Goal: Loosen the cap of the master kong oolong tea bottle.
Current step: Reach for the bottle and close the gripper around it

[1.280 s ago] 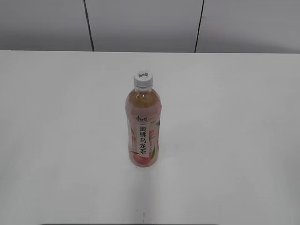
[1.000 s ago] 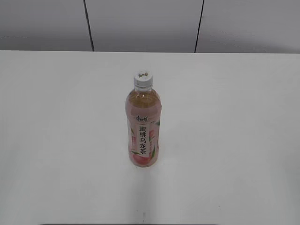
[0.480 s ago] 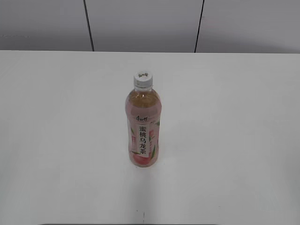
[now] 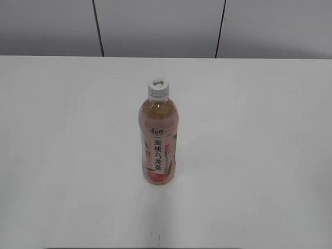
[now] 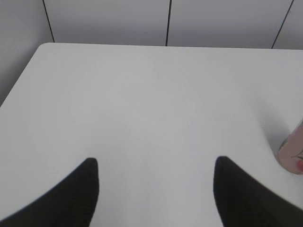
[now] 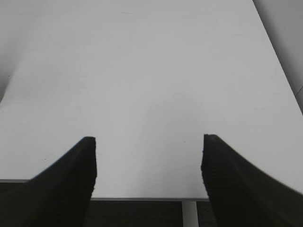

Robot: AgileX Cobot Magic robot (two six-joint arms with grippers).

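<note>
My left gripper (image 5: 154,163) hangs with its two dark fingers (image 5: 80,189) spread wide apart, nothing between them but bare white table (image 5: 142,109); it sits over the near part of the surface, looking toward the far edge where the table's rounded far-left corner meets a grey panelled wall (image 5: 109,21). My right gripper (image 6: 147,142) is likewise spread wide and holds nothing, poised right at the near edge of the table (image 6: 147,85), with the edge line and a dark gap below it showing between and beneath the fingers (image 6: 66,184). At the right edge of my left wrist view a sliver of pink label marks the foot of the master kong oolong tea bottle (image 5: 293,156), off to the right of my left fingers and apart from them. From the exterior view that bottle (image 4: 157,142) stands upright near the middle of the table, well back from the near edge, amber tea visible above its pink peach label and white band of dark characters. The cap (image 4: 158,88), white and ribbed, sits on the neck. Neither gripper appears in that view.
</note>
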